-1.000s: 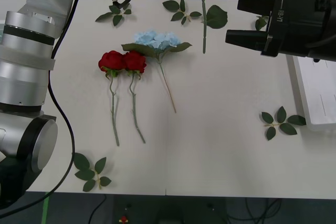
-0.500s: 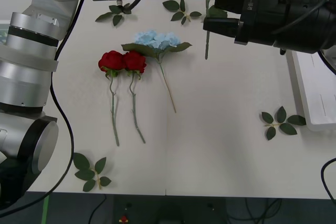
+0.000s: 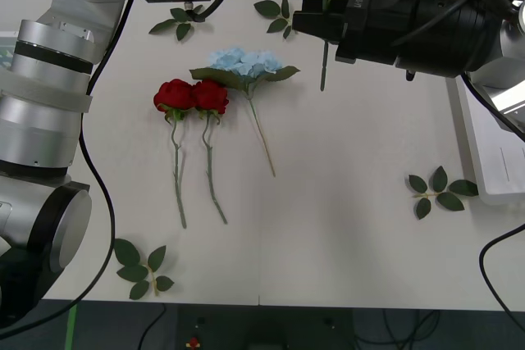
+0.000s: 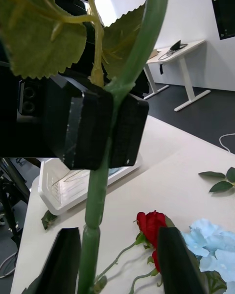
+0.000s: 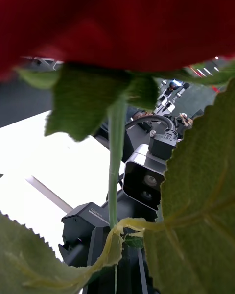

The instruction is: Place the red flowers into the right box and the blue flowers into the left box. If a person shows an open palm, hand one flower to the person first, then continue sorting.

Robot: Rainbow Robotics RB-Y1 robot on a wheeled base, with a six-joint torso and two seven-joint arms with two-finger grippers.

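we see a handover mid-air at the far side of the table (image 3: 344, 202): the left gripper (image 4: 105, 127) has its black fingers clamped tight on the green stem of a held red rose (image 5: 117, 19), bloom up by the left wrist camera, stem end hanging down above the tabletop in the front view. the right gripper (image 4: 117, 259) sits lower on that same stem with its fingers spread apart on either side of it, not pinching, stem running between them. two more red flowers (image 3: 190, 97) lie side by side on the table left of centre, blooms touching, stems pointing toward the robot. a blue flower (image 3: 244, 63) lies just beside them on the right, its head a little farther back, stem angled toward the table middle. the right box (image 3: 492, 157) rests at the right table edge, partly under the right arm. the left box (image 4: 73, 183) shows behind the left gripper in the right wrist view. loose leaf sprigs (image 3: 439, 190) lie scattered near the edges.
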